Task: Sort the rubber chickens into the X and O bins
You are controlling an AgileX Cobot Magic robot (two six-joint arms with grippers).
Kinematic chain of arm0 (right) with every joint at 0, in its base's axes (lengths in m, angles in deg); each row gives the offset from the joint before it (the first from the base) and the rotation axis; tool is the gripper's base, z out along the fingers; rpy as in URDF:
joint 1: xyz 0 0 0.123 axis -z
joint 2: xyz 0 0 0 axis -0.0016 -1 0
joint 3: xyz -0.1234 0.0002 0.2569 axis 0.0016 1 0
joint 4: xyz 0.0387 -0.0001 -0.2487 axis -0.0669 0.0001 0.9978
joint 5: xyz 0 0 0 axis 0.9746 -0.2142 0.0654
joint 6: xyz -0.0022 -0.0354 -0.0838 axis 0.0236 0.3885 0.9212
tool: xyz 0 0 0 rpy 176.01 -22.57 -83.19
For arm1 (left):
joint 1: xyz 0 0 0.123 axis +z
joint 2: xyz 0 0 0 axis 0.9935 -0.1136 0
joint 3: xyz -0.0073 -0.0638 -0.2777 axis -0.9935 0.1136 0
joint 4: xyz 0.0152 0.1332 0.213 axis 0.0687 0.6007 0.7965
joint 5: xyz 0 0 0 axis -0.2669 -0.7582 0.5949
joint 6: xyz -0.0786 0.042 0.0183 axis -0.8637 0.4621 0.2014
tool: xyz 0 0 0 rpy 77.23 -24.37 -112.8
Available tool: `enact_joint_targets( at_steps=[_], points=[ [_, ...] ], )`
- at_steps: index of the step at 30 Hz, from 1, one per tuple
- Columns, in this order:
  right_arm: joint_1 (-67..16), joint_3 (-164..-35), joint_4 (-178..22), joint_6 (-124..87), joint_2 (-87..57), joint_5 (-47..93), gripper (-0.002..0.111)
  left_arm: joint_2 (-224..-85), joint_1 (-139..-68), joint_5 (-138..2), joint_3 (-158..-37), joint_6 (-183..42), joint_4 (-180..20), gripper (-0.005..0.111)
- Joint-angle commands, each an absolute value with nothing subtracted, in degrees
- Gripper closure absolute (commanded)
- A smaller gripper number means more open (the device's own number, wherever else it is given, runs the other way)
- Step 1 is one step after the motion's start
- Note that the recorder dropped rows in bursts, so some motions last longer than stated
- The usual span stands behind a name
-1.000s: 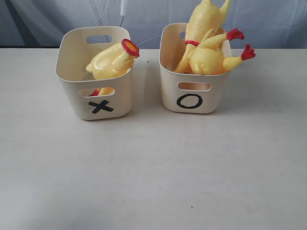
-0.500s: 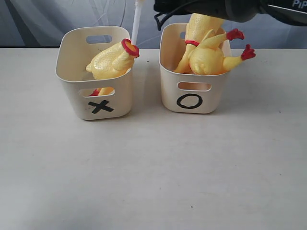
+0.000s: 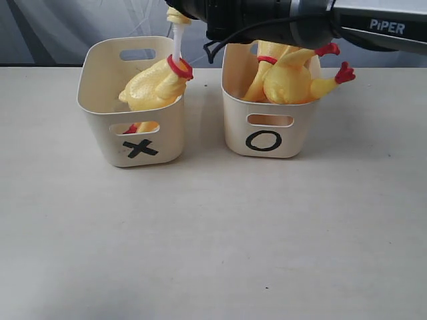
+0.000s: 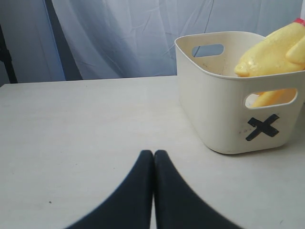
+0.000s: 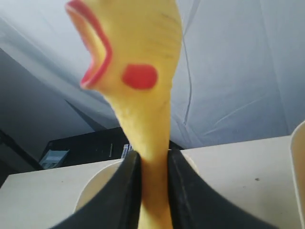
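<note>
**Above the X bin, the right gripper holds the head piece**

Over the back edge of the X bin (image 3: 130,143), the right arm (image 3: 280,20) reaches in from the upper right of the exterior view, across the top of the O bin (image 3: 267,133). The right gripper (image 5: 153,157) is pinched narrow on the neck of the head piece (image 5: 138,62). In the right wrist view both fingers (image 5: 125,191) press the yellow neck, and the head stands clear of them with its red beak open and a red spot on its cheek. In the exterior view the piece (image 3: 177,40) hangs as a pale strip from the arm down to the red ring of the body (image 3: 150,90). I cannot tell whether its end touches the ring or goes into it.

The headless body lies tilted in the X bin, its ringed neck end raised over the bin's right rim. Two chickens (image 3: 287,80) are piled in the O bin, with red feet sticking out past its right rim.

The left gripper (image 4: 153,162) has its fingers pressed together with nothing between them. It is held well above the bare table (image 4: 86,124), well short of the X bin (image 4: 214,119).
</note>
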State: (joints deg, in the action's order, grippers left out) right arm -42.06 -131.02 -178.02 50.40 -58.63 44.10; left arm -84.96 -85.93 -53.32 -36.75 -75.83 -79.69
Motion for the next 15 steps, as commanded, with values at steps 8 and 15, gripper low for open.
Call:
enact_joint_targets(
  at_steps=[8,15],
  points=[
    [-42.07,-130.79,-177.67,43.94,-59.78,37.18,0.109,-84.76,-85.93,-54.05,-36.96,-75.96,-79.69,0.107],
    [-42.42,-130.79,-177.67,43.79,-62.44,33.72,0.109,-84.76,-85.93,-54.05,-36.96,-75.96,-79.69,0.107]
  ],
)
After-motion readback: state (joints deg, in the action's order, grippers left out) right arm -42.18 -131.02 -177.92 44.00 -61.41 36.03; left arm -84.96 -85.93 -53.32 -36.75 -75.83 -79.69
